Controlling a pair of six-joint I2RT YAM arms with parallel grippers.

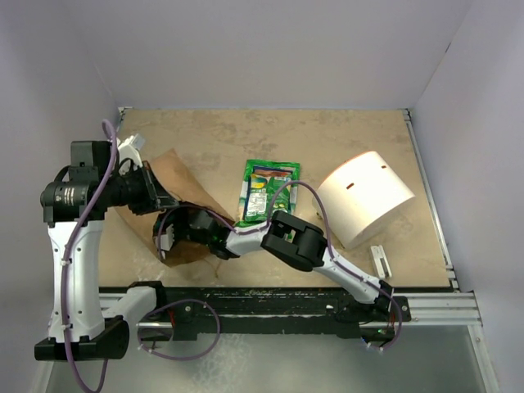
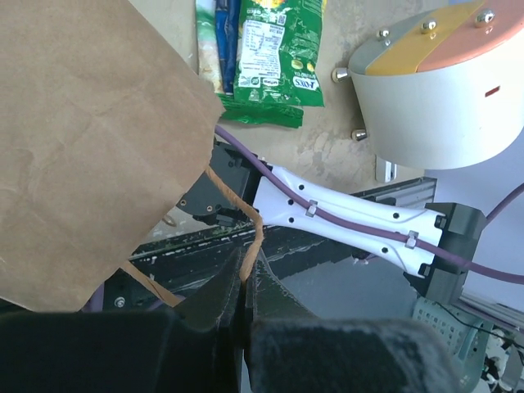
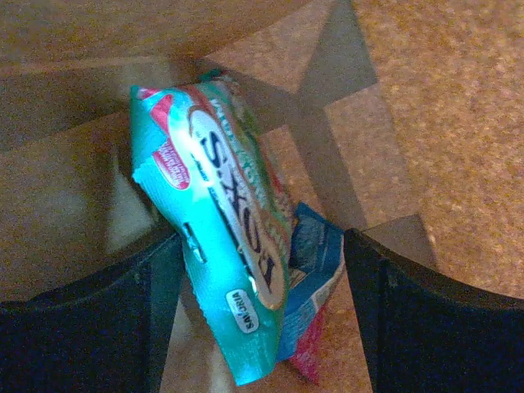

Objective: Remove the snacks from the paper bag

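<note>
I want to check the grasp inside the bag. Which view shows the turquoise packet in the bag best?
The right wrist view: the turquoise packet is close and large there, between the fingers of the open right pincer. In the top view the paper bag hides it; the left wrist view shows only the bag's outside.

Overhead camera looks down; both wrist cameras sit close, sharing the paper bag [image 2: 82, 147]

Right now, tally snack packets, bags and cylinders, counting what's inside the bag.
Paper bag: 1
White cylinder: 1
Snack packets: 5 (two green packets and dark blue packet on the table; teal packet and blue-pink packet in the bag)
Total: 7
</note>
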